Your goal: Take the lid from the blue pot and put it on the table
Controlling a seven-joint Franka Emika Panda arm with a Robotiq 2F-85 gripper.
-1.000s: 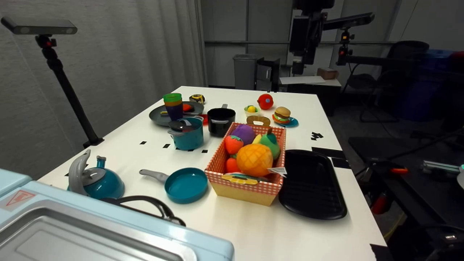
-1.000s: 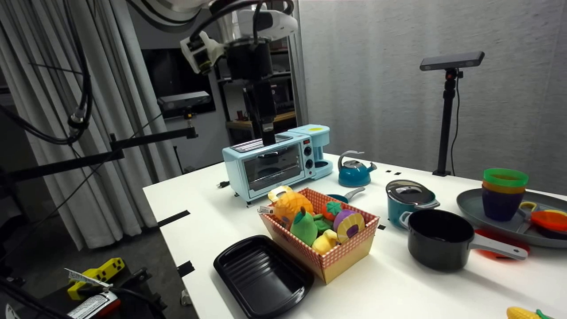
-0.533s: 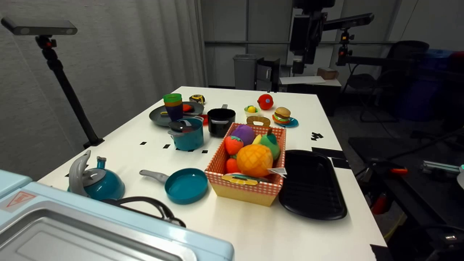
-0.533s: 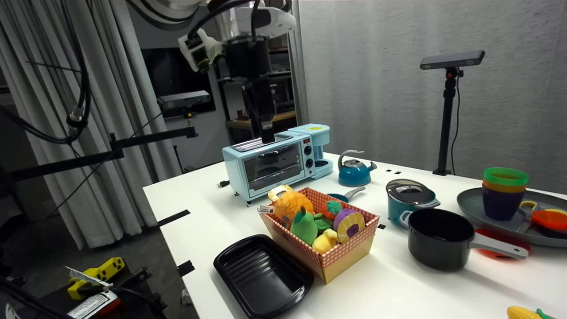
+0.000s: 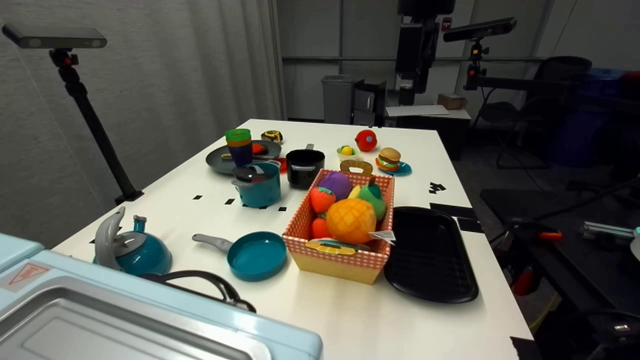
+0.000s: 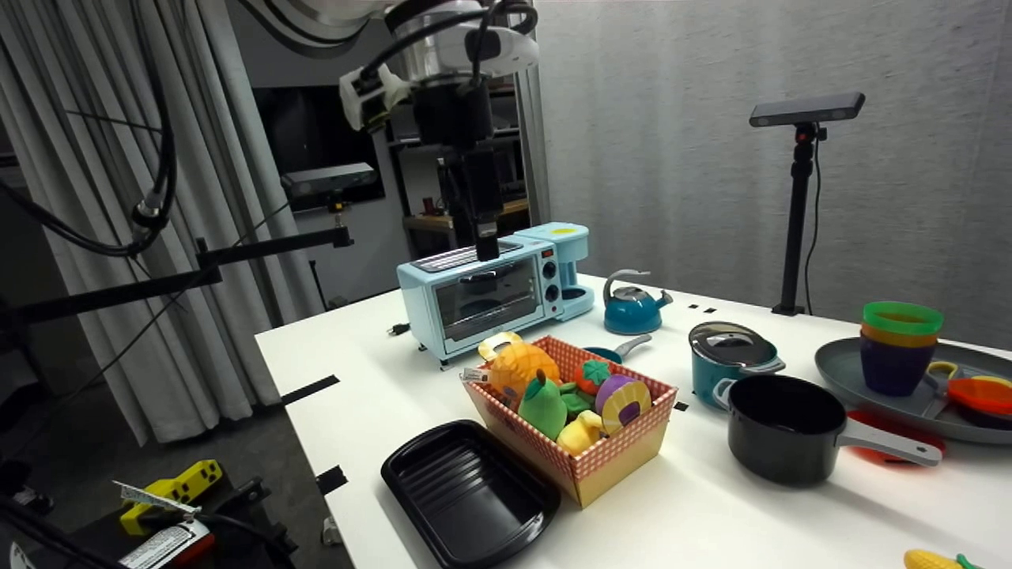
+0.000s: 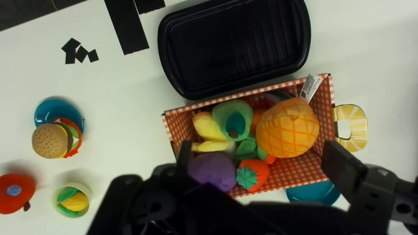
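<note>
Toward the left in an exterior view, we see the tray (image 6: 474,490) lying on the surface (image 6: 688,521), with the oven (image 6: 490,296) farther back. The gripper (image 6: 487,246) points down in front of the oven as we look, well above the surface. In the wrist view we find its fingers (image 7: 341,166) spread wide apart, and between them we look down into the basket (image 7: 290,169). In an exterior view the basket stands just right of the tray, heaped with toy fruit (image 6: 544,407). Behind it we make out the pan (image 6: 605,353), partly hidden, and past that the kettle (image 6: 635,316). Farther right stands the pot (image 6: 714,379), and in both exterior views we see the lid (image 6: 729,344) on top of it, well apart from the gripper; we cannot tell whether the lid sits level. The saucepan (image 6: 779,442) stands just beside the pot, its handle (image 6: 889,442) pointing right; we cannot tell whether the two touch. At the far right we see stacked cups (image 6: 897,352) standing on the plate (image 6: 840,365).
</note>
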